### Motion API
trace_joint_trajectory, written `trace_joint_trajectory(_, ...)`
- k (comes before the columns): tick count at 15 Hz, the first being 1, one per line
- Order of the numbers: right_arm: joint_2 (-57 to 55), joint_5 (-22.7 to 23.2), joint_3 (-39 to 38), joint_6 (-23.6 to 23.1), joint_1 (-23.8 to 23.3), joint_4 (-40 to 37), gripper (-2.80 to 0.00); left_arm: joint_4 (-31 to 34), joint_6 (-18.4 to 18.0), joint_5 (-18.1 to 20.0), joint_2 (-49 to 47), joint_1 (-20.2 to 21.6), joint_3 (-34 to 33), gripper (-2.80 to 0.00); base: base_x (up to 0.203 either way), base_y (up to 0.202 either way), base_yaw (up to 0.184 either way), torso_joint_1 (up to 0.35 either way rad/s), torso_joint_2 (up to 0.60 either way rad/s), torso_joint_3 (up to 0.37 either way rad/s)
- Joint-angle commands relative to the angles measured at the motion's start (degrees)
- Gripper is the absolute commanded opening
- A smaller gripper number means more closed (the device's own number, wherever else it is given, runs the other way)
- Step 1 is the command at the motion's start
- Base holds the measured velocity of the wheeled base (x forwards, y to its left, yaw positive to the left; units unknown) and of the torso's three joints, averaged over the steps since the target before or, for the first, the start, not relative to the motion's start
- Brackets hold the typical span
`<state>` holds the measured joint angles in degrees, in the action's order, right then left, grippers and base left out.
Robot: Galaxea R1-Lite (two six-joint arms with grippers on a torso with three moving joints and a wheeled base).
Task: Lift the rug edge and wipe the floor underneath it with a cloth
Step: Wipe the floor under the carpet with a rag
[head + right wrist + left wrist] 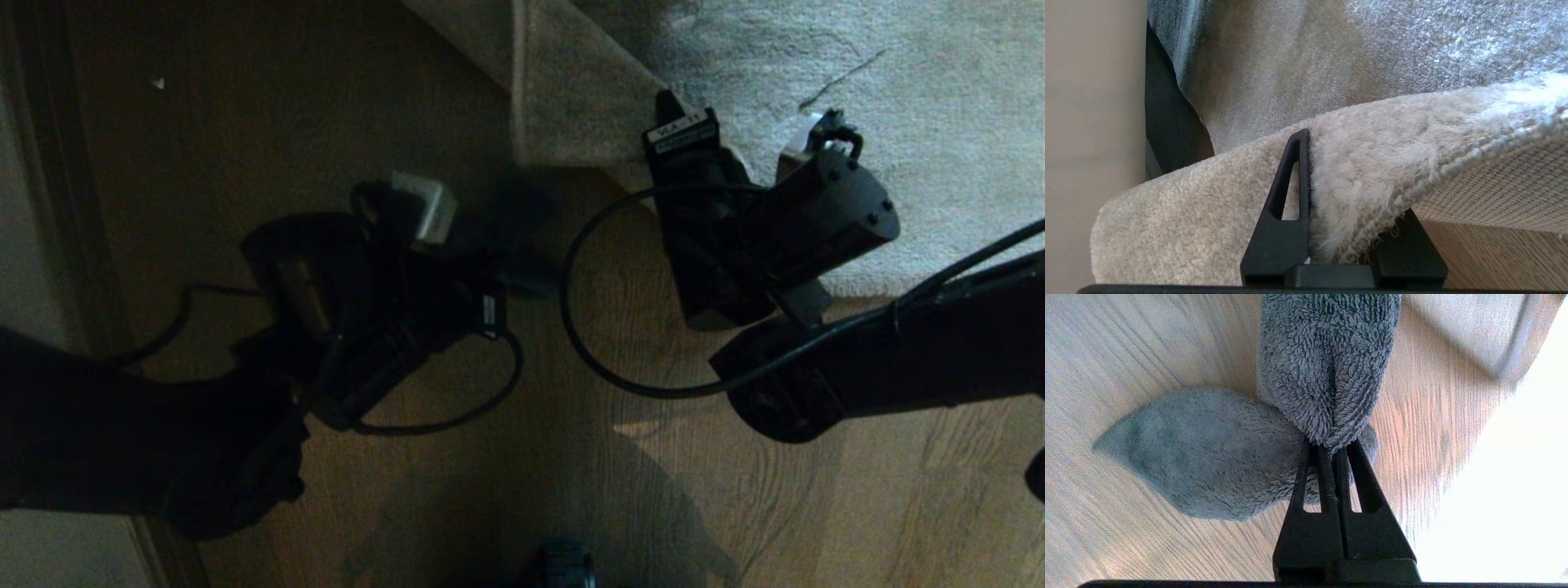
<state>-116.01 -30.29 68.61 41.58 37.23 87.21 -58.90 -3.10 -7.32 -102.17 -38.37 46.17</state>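
While the right gripper [1331,228] pinched the rug [1372,163] edge raised off the floor [1126,355], the left gripper [1331,451] clamped the cloth [1327,367]; the cloth lay against the planks.

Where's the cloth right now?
The cloth is pinched in the left pincer, hanging onto the wood floor left of the rug edge the right pincer grips.

Head view dim and murky, arms nearly black silhouettes, shadow pooling toward 6 o'clock, left wrist view blown-out white glare at 4 o'clock, perhaps sunlight, right wrist view brighter toward the right, sharp.
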Motion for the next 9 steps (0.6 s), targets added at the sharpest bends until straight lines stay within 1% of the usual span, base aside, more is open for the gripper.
trace_joint_trajectory(1,-0.10,-0.20,-0.27,0.25,-0.05,1.34,-2.80,-0.86,-0.12,-0.11,-2.81,-0.60,-1.69,-2.80,0.000,0.000,0.000,0.000,0.00,0.000)
trace_joint_trajectory(3,-0.01,-0.20,-0.76,0.25,-0.05,1.38,-2.80,-1.12,-0.22,-0.15,-5.54,-0.49,-1.02,-2.80,0.000,0.000,0.000,0.000,0.00,0.000)
trace_joint_trajectory(4,-0.01,-0.20,-0.76,0.25,-0.05,1.38,-2.80,-1.19,-0.23,-0.27,-7.07,-0.30,0.34,-2.80,0.000,0.000,0.000,0.000,0.00,0.000)
trace_joint_trajectory(9,-0.01,-0.20,-0.76,0.17,-0.05,1.38,-2.80,-2.50,-0.14,-0.72,-12.60,1.45,11.97,-2.80,0.000,0.000,0.000,0.000,0.00,0.000)
